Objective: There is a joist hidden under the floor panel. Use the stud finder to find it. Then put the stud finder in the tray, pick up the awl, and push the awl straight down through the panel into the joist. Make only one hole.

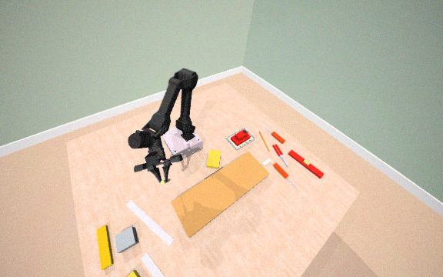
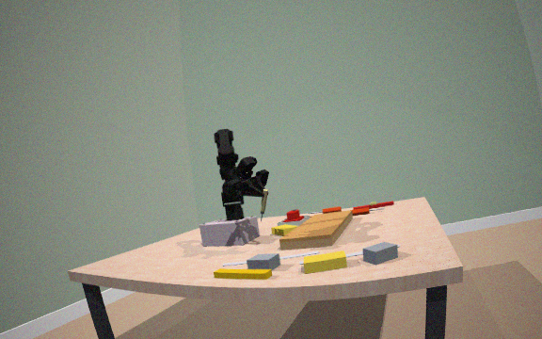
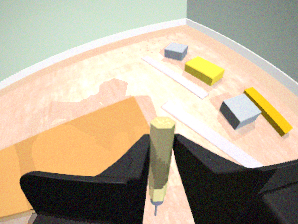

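Clutter fills the lower left of your top view: a yellow bar [image 1: 104, 247], a grey block [image 1: 125, 238] and a white strip [image 1: 149, 222] lie on the table [image 1: 91, 173]. Left of centre your gripper [image 1: 161, 178] is clamped on the awl [image 1: 166, 174] (the wrist view shows its tan handle [image 3: 160, 156] pinched upright between the black fingers, metal tip down), hanging above the table just beside the floor panel [image 1: 220, 191] at mid-frame. Behind the panel's far end, the red stud finder [image 1: 240, 137] sits in the tray [image 1: 231, 143], with orange and red tools scattered farther right.
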Controlling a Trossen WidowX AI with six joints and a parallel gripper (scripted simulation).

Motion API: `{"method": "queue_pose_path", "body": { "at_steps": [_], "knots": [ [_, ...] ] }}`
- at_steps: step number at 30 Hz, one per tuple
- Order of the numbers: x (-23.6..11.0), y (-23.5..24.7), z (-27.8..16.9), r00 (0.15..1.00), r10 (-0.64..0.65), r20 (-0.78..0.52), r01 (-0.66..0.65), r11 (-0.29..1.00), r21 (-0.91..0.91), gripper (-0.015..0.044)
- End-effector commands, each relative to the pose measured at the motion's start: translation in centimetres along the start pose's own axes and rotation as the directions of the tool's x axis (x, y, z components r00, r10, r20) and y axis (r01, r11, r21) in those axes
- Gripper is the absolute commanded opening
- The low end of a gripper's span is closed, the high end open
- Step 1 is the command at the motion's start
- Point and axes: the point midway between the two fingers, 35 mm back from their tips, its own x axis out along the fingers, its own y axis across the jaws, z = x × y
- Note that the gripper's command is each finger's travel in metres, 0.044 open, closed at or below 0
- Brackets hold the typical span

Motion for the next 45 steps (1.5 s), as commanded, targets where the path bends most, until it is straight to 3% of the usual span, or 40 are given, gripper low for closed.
{"method": "queue_pose_path", "body": {
  "at_steps": [1,22,45],
  "knots": [
    [1.1,0.8,0.1,1.0,-0.008,-0.025,0.008,1.0,-0.011,0.0],
    [6.4,6.3,1.0,0.995,-0.073,-0.066,0.064,0.99,-0.123,0.0],
    [9.8,15.1,1.8,0.992,-0.126,0.013,0.126,0.969,-0.213,0.0]
  ]
}}
